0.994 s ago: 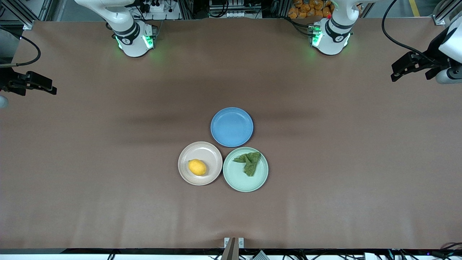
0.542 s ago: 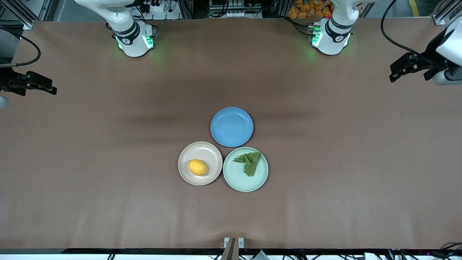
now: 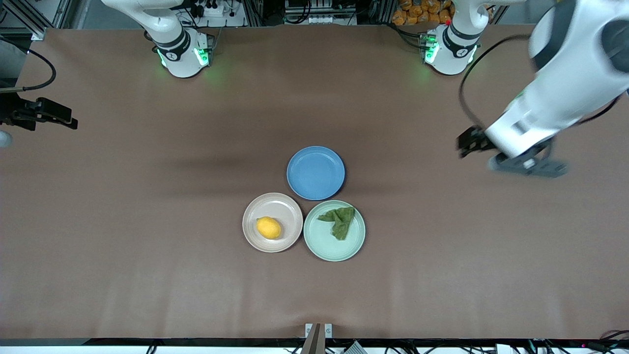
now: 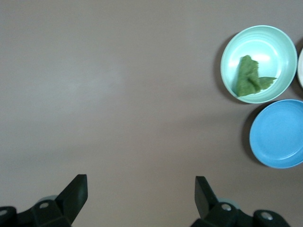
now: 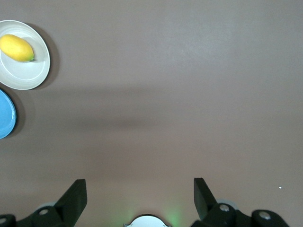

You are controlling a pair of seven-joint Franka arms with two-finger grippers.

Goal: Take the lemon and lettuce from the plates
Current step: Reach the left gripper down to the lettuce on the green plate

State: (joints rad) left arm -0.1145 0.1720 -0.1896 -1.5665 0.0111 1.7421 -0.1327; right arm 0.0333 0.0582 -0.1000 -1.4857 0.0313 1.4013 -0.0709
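Plates are numbering three on the brown desk [image 3: 147, 221], clustered at its middle: one beige-pink plate [image 3: 285, 209], one mint-green plate [image 3: 324, 243] just beside it toward the left arm's end, and one blue plate [image 3: 315, 172] lying farther from the front camera, just beside both. One lemon [image 3: 269, 227] is resting on the beige-pink plate, and one lettuce [image 3: 338, 221] leaf is lying crumpled on the mint-green one; the blue plate is carrying nothing. Two arms are showing. Left hand [image 4: 141, 189] is hanging in the air over bare desk toward the left arm's end, well apart from the plates, its two fingers spread wide and gripping nothing. Right hand [image 5: 139, 189] is waiting over bare desk at the right arm's end, its two fingers likewise spread wide and pinching nothing.
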